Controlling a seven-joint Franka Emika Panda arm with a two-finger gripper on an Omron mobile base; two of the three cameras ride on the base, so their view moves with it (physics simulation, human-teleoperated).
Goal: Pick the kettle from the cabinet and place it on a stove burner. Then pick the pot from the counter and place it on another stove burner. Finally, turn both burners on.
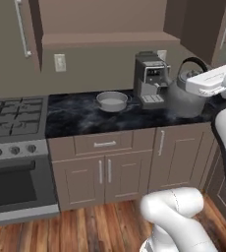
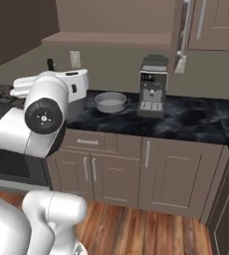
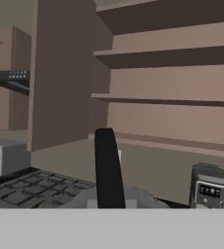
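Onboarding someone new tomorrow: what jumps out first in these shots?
The grey kettle hangs off the arm's hand above the right end of the black counter, beside the coffee machine; in the hand view its black handle rises right in front of the camera. Next, the shallow pot sits on the counter left of the coffee machine, and the stove burners at far left are bare.

You are looking at a home kitchen. A black marble counter (image 1: 85, 118) is running over brown cupboard doors, with a gas stove (image 1: 14, 115) standing just left of it, a coffee machine (image 1: 151, 78) sitting on it, and wooden wall cabinets (image 3: 167, 73) hanging above it.
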